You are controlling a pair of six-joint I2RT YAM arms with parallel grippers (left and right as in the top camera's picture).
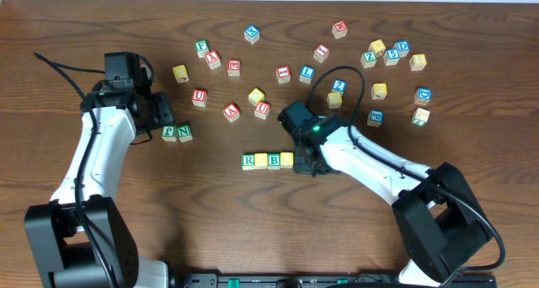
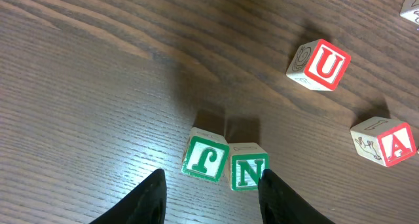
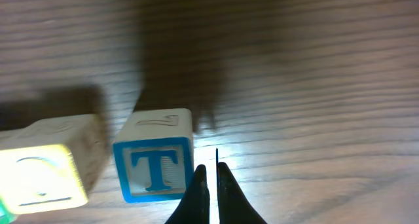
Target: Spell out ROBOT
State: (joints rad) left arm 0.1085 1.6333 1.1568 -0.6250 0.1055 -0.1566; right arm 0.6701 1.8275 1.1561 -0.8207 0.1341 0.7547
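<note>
Two grippers: I see the right gripper (image 3: pixel 209 185) pinched shut on nothing, and the left gripper (image 2: pixel 212 185) part-open and empty.
One T cube (image 3: pixel 154 168): blue-lettered, flat on the table (image 3: pixel 314 86), just beside the shut right fingertips; I cannot tell whether they touch.
Two yellow-faced cubes: the second yellow-faced cube (image 3: pixel 39 175) is just beside the T, with a thin gap; the first yellow-faced cube (image 1: pixel 261 161) sits between R and B.
One R cube (image 1: pixel 249 161), one B cube (image 1: pixel 274 161): green-lettered, same row, mid-table.
Two green cubes: J cube (image 2: pixel 205 158) and N cube (image 2: pixel 247 166), side by side just ahead of my left fingers.
Two red-lettered cubes: U cube (image 2: pixel 319 65) and A cube (image 2: pixel 386 142), farther out.
</note>
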